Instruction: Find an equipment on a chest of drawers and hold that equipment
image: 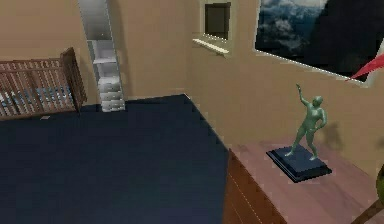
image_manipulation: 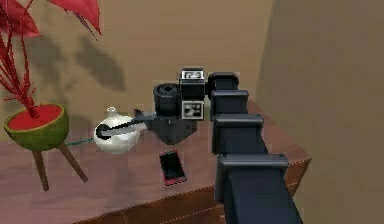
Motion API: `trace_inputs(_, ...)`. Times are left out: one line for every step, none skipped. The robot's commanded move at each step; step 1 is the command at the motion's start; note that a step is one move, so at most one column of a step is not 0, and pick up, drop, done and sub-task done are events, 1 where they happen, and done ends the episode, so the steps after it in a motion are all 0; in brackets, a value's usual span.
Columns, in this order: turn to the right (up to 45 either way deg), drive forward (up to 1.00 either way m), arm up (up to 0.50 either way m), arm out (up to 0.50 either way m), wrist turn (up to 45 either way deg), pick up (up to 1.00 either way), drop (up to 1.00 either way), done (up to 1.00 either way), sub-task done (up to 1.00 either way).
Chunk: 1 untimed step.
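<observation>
Sitting on the wooden chest [image_manipulation: 110, 195] is a pale round thing [image_manipulation: 115, 138], glossy whitish-grey with a small knob on top; its kind is unclear. The gripper [image_manipulation: 125, 126] points its fingers at it, and I cannot tell whether they touch it or whether the gripper holds anything. A red phone [image_manipulation: 172, 167] lies just right of and nearer than the round thing. A red-leaved pot [image_manipulation: 35, 125] stands to its left on wooden legs. In the forward view, a green statue [image: 310, 125] stands on the chest.
</observation>
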Motion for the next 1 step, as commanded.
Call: trace_inputs(0.0, 0.00, 0.00, 0.00, 27.0, 0.00, 0.00, 0.00, 0.00)
